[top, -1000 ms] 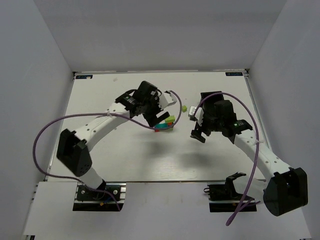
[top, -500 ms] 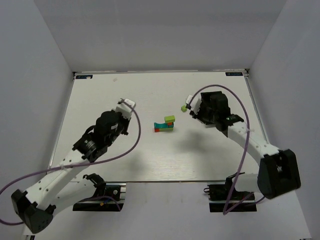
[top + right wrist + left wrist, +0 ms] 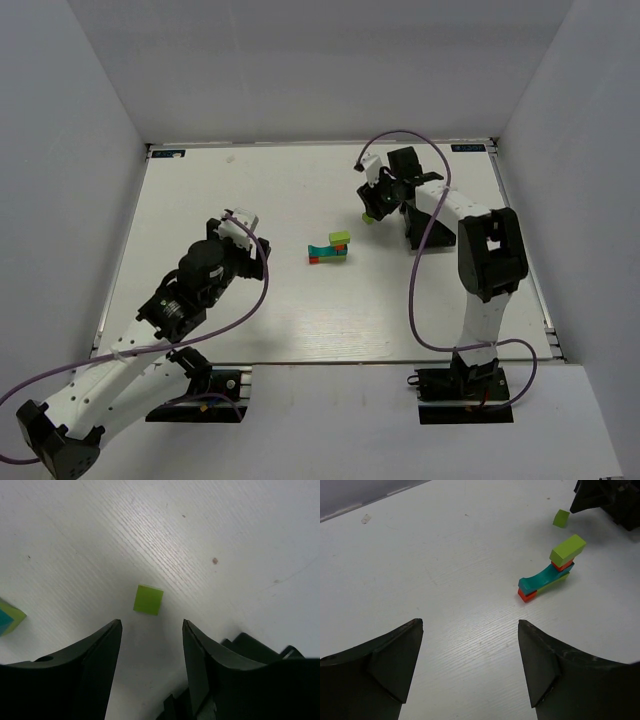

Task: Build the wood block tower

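Standing near the middle of the white desk, roughly as far from its left edge as from its right, the wood block tower is a low stack; in the left wrist view the tower shows a red piece at its lowest end, a lime green slab beside that, a curved teal piece across them, and a small red block carrying a lime green block on top; 1 loose lime green cube lies apart from the stack, toward the far right corner of the desk; the right gripper hangs directly over that cube, and the right wrist view shows the cube lying flat on the desk just ahead of the gap of the spread, empty right gripper, touching neither finger; a corner of the tower shows at the left edge of that view; the left gripper sits between the tower and the desk's left edge, well apart from the stack; its 2 fingers are parted wide and grasp nothing, the left gripper showing only bare desk between them.
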Motion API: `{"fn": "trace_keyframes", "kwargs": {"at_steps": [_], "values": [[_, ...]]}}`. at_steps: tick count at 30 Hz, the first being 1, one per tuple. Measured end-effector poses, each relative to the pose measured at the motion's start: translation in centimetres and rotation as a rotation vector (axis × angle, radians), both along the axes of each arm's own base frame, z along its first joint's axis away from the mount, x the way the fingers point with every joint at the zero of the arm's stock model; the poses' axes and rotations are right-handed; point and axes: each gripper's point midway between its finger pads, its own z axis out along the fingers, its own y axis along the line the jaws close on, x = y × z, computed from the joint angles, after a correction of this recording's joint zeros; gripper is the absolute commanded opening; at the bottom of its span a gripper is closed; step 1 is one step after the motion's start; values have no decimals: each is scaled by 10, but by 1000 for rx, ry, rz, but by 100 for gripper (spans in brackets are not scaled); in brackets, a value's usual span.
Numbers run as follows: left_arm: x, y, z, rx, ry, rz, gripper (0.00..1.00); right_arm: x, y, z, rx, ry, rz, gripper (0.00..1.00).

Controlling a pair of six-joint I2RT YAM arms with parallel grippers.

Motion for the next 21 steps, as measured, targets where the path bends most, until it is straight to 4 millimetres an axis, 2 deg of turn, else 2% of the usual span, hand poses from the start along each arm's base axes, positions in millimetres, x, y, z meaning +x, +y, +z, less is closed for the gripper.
{"fn": "trace_keyframes", "kwargs": {"at_steps": [9,12,16,21], "values": [[-1,-7,-3,-2,15,-33,87,2,6,-34,-19,127,13,58],[-2,-8,-5,-1,21,-42,87,-1,5,-42,-24,157,15,64],[-2,-10,-5,-2,23,-49,87,1,5,-46,-28,168,14,65],[-2,-12,-8,0,32,-59,88,6,6,-46,-26,162,13,57]]}}
